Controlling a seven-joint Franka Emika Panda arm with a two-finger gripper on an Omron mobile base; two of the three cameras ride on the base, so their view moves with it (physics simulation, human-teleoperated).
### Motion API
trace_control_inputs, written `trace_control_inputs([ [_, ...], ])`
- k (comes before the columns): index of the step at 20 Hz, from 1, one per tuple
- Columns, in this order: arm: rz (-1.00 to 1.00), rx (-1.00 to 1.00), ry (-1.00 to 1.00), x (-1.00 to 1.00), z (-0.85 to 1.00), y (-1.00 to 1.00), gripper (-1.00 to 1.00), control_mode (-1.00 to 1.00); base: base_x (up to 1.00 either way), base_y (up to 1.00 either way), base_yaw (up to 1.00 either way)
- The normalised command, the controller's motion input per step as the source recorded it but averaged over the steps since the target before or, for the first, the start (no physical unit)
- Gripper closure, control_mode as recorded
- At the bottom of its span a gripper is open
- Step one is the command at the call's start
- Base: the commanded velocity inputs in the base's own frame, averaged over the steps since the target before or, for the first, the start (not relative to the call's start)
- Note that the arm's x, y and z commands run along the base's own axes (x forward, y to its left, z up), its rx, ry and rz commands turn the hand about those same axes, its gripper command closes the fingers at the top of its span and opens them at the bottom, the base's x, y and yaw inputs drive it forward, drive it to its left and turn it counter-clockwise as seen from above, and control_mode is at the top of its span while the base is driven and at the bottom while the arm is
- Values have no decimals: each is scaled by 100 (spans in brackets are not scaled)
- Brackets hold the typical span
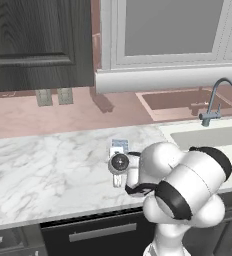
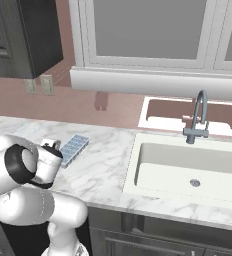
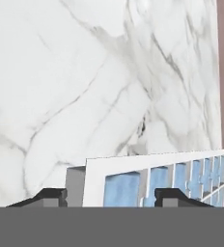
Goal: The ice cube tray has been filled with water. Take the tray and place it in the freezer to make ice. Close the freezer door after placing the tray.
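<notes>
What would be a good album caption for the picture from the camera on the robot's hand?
Two dark fingertips straddle the end of a white ice cube tray of pale-blue water on a marble counter.

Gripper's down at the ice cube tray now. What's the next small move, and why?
Probably finish closing, then lift a little. In the hand view the fingertips stand either side of the ice cube tray, at its near end, and the tray is tilted, its near end raised off the marble counter. Whether the gripper grips it yet is unclear; bring it level for the water.

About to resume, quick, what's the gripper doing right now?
Gripper: jaws straddle one end of the ice cube tray on the counter; a firm grip cannot be told.
</notes>
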Motion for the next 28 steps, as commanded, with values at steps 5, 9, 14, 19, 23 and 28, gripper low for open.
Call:
trace_control_inputs([
  [5, 0, 0, -1, -34, 65, 0, 100, -100, 0, 0, 0],
  [9, 3, 0, 0, -11, 93, 0, 100, -100, 0, 0, 0],
  [14, 7, 0, 0, -6, 100, 0, 100, -100, 0, 0, 0],
  [19, 6, 0, 5, -25, 91, 0, 100, -100, 0, 0, 0],
  [23, 4, -7, 1, -53, 72, 0, 100, -100, 0, 0, 0],
  [28, 2, -18, -2, -69, 41, -2, 100, -100, 0, 0, 0],
])
